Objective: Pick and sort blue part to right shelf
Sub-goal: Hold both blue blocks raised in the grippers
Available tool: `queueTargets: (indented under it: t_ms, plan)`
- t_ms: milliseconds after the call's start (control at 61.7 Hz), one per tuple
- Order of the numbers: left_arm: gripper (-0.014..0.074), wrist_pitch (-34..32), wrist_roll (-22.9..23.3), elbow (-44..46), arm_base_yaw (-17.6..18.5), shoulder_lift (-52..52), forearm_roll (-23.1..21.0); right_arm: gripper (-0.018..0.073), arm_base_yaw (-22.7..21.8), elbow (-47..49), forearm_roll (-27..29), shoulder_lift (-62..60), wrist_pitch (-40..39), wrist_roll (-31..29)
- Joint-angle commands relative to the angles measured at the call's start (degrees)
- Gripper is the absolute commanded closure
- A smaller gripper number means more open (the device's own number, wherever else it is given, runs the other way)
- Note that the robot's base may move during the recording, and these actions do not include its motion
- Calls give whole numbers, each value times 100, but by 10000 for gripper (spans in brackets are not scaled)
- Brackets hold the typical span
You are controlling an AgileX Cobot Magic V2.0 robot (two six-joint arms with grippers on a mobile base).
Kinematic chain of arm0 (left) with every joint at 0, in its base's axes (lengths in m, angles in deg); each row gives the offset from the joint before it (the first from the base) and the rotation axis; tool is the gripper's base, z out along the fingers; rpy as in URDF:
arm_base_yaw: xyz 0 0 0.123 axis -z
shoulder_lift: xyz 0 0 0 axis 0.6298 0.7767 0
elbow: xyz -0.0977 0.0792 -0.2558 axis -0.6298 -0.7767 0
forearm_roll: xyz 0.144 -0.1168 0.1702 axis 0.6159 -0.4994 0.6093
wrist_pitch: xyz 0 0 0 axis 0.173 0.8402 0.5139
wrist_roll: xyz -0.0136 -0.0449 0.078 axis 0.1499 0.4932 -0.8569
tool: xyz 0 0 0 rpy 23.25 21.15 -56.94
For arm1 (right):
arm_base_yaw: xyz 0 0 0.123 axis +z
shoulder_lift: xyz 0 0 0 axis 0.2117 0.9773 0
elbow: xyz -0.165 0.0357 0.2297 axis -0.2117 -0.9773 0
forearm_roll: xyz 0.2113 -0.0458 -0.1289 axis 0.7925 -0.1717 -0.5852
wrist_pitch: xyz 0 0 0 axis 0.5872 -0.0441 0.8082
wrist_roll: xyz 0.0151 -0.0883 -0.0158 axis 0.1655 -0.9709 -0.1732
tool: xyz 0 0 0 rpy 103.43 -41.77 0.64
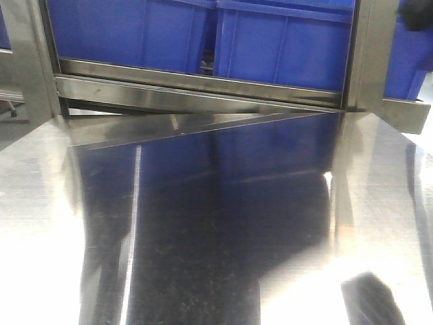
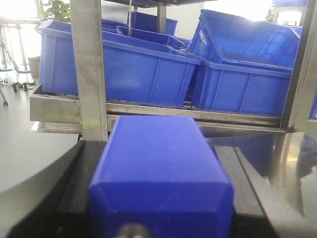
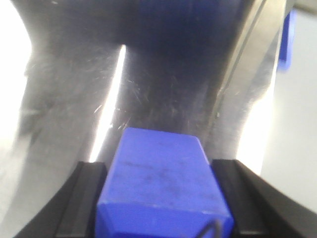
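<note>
Nearest my left wrist camera sits the part (image 2: 161,168), a blue block that fills the gap of my left pincer (image 2: 153,148). The black fingers (image 2: 74,188) lie flush along both its flanks, so I take that pincer to be closed on it. Its long axis runs along the fingers, straight away from the wrist.

Ahead of that far end and a little higher stands the shelf (image 2: 148,110), its steel front rail crossing the view, with blue crates (image 2: 138,74) sitting behind the rail. A steel post (image 2: 89,69) rises just beyond the part's far left corner. The crate mouths are above the part's top face, so I judge the part has to go up and forward, clearing rail and post, before it can drop in.

My right pincer (image 3: 158,163) is likewise closed on a second part (image 3: 161,178), held the same way between its fingers. That one points down at the worktop (image 1: 203,237), bare polished steel, with only a sliver of blue at the upper right edge of its view. I cannot tell from there how far it is from the shelf.

The front camera shows the worktop running up to the shelf, with only a dark bit of what looks like my right arm at the right of the picture. On these views the left pincer is the one squared up to the crates, and I judge it the nearer arm.
</note>
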Motion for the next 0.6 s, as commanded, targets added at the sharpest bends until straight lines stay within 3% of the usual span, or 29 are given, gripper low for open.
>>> queueTargets:
  t_ms: [0, 276, 584]
  plan:
    - [263, -483, -3, 153, 39, 62, 48, 370, -6, -587, -98, -981, -847, -287]
    - [263, -483, -3, 153, 39, 62, 48, 370, -6, -2106, -105, -3572, -1349, -463]
    - [263, -419, -3, 153, 39, 62, 48, 370, -6, -2245, -401, -4810, -1897, -635]
